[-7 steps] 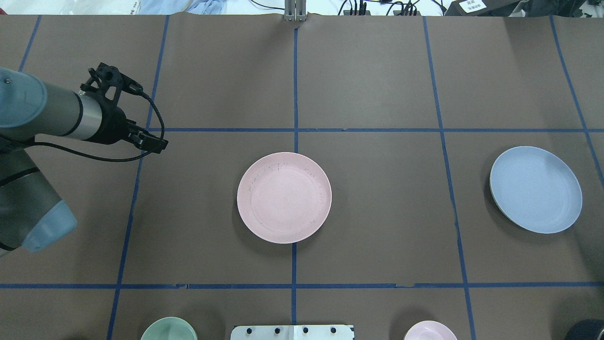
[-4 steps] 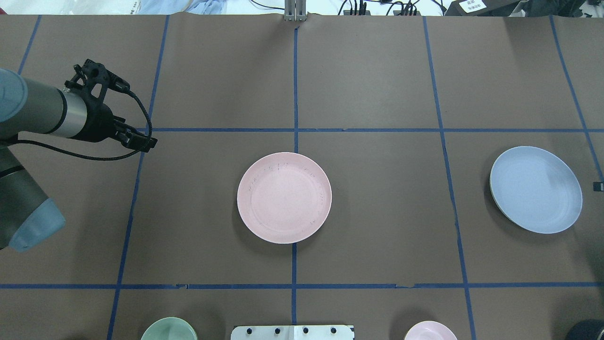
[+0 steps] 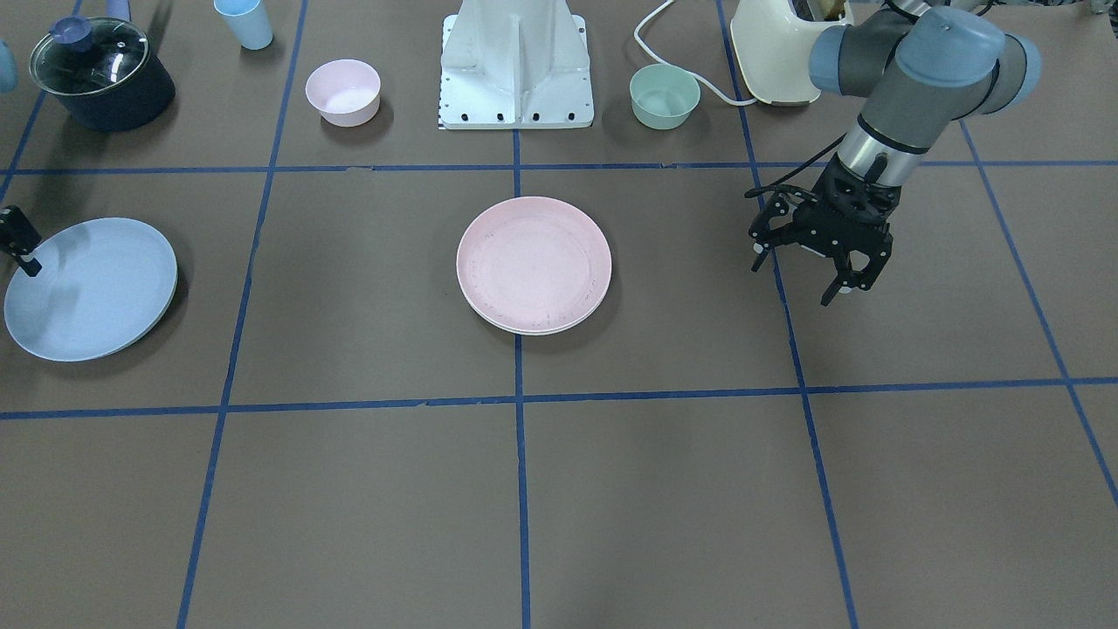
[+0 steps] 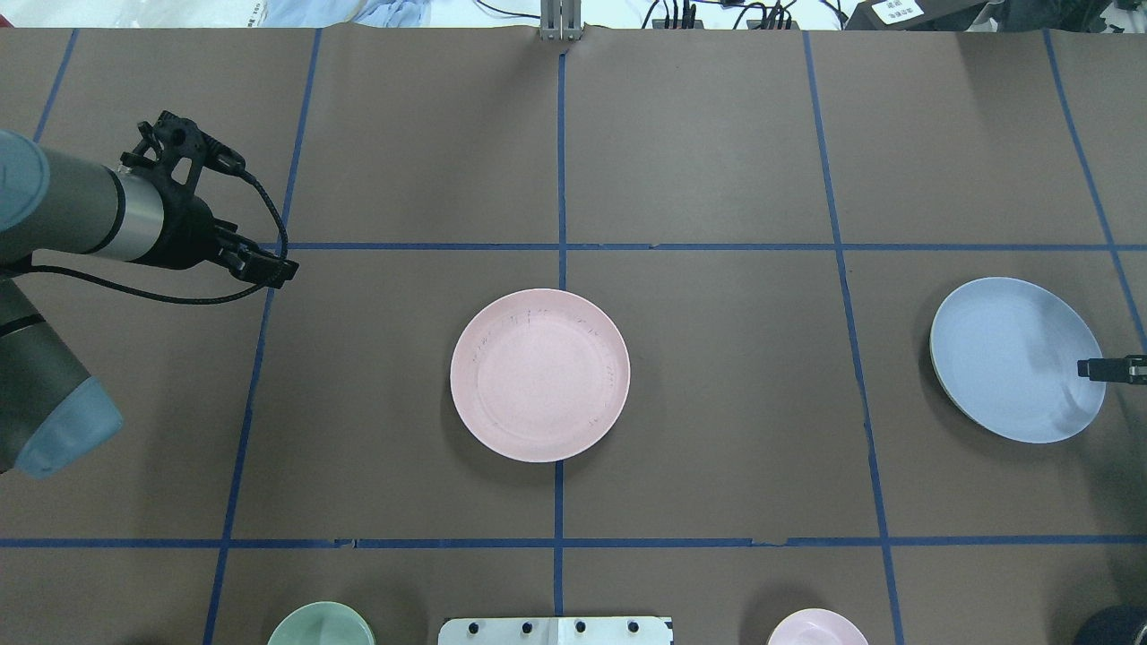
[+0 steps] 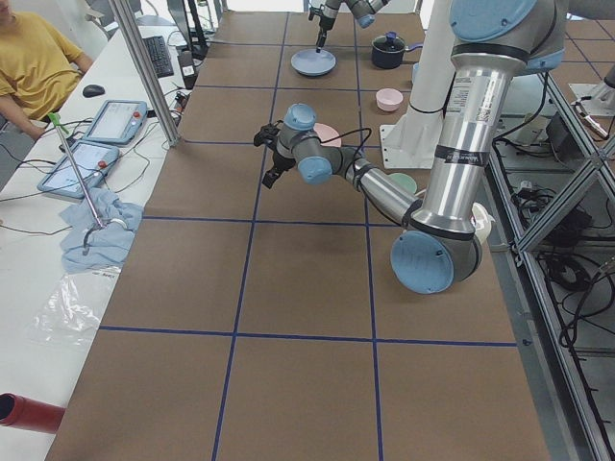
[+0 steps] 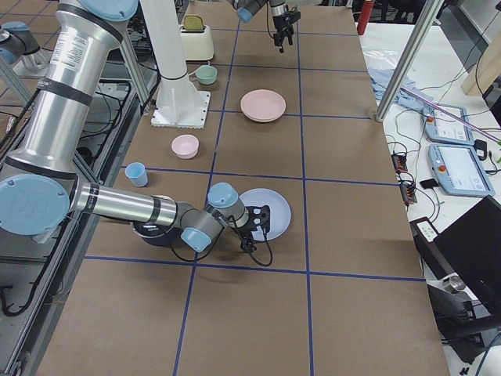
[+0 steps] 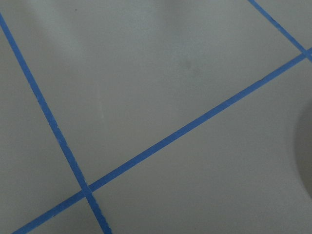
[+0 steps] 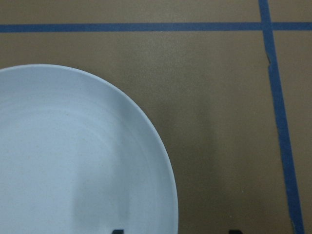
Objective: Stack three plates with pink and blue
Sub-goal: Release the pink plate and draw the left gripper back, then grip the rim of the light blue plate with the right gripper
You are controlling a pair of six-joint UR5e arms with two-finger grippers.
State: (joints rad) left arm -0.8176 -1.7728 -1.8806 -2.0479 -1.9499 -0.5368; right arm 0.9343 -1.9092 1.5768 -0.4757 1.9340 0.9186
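Note:
The pale pink plate lies at the table's middle; in the front view a cream-white plate's rim shows just under it. The light blue plate lies alone at the right, seen also in the front view. My right gripper is open at the blue plate's right rim. In the right wrist view one fingertip is over the plate and the other is over the table. My left gripper is open and empty, far left of the pink plate.
Along the robot's side stand a green bowl, a small pink bowl, a light blue cup, a dark lidded pot, a cream appliance and the white robot base.
My right gripper has come in from the right edge to the blue plate's rim. My left arm drew back a little to the left, then held still. The plates have not moved.

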